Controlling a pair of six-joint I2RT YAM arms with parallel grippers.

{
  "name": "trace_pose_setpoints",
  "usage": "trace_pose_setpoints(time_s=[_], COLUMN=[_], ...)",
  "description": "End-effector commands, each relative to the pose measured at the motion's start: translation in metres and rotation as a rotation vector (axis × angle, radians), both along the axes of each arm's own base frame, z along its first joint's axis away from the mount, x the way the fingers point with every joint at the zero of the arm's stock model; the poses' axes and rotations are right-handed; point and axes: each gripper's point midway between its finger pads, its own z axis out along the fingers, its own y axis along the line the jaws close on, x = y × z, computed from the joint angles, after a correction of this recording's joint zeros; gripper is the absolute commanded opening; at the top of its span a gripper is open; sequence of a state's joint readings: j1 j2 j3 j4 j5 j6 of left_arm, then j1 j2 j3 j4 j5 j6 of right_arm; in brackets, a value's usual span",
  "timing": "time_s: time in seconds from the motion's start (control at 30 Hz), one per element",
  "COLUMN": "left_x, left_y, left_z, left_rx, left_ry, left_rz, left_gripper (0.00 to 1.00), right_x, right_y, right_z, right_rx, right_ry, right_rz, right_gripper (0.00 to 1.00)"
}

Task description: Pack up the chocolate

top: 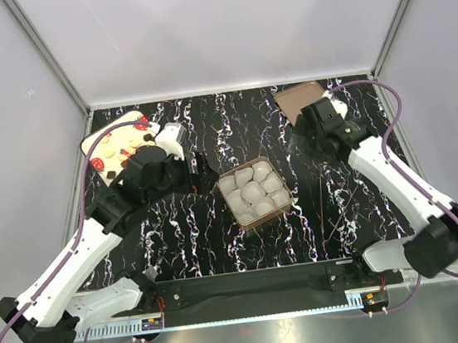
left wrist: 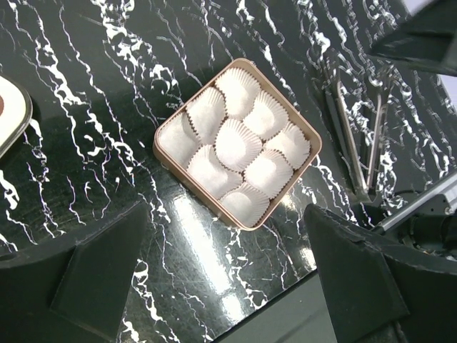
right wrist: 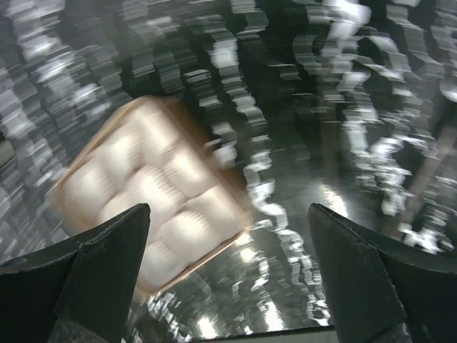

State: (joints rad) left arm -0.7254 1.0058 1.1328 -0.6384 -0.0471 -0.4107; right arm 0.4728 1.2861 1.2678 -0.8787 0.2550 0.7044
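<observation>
The chocolates, small cream and dark brown pieces, lie on a cream tray with red strawberry prints at the far left; my left arm hides part of it. A square brown box lined with empty white paper cups stands mid-table. My left gripper hovers just left of the box, open and empty; the left wrist view shows its jaws spread above the box's near corner. My right gripper is up right of the box, open and empty. The right wrist view is blurred and shows the box.
The box's brown lid lies at the far right, behind my right wrist. Thin metal tongs lie on the black marble table right of the box. The tray's edge shows at the left of the left wrist view.
</observation>
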Motion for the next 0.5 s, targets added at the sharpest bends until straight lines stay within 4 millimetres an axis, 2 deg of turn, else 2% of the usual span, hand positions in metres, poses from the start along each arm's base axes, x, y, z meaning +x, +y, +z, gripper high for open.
trace_pose_setpoints(time_s=[0.0,0.03,0.07,0.13,0.17,0.27,0.3,0.37,0.4,0.47], left_x=[-0.006,-0.008,-0.009,-0.013,-0.014,-0.018,-0.018,-0.019,-0.02,-0.02], left_y=[0.0,0.001,0.002,0.005,0.007,0.009,0.009,0.01,0.01,0.01], left_z=[0.022,0.023,0.023,0.023,0.024,0.025,0.025,0.024,0.023,0.022], left_rx=[-0.051,-0.056,-0.053,-0.053,-0.054,-0.064,-0.066,-0.069,-0.068,-0.068], left_ry=[-0.063,-0.069,-0.07,-0.074,-0.079,-0.096,-0.098,-0.099,-0.095,-0.089], left_rz=[-0.029,-0.033,-0.037,-0.04,-0.04,-0.047,-0.048,-0.051,-0.052,-0.05], left_gripper=[0.99,0.99,0.99,0.99,0.99,0.99,0.99,0.99,0.99,0.99], right_x=[-0.005,-0.006,-0.006,-0.015,-0.021,-0.032,-0.038,-0.041,-0.043,-0.045], right_y=[-0.056,-0.063,-0.078,-0.094,-0.109,-0.134,-0.148,-0.149,-0.163,-0.167], right_z=[-0.033,-0.039,-0.044,-0.055,-0.065,-0.075,-0.084,-0.093,-0.1,-0.111], right_rx=[-0.105,-0.1,-0.089,-0.094,-0.095,-0.09,-0.077,-0.032,-0.009,0.013], right_ry=[0.164,0.187,0.204,0.235,0.262,0.28,0.303,0.319,0.324,0.34], right_rz=[-0.185,-0.21,-0.267,-0.326,-0.389,-0.502,-0.564,-0.584,-0.642,-0.671], right_gripper=[0.98,0.97,0.95,0.87,0.85,0.76,0.75,0.72,0.71,0.67])
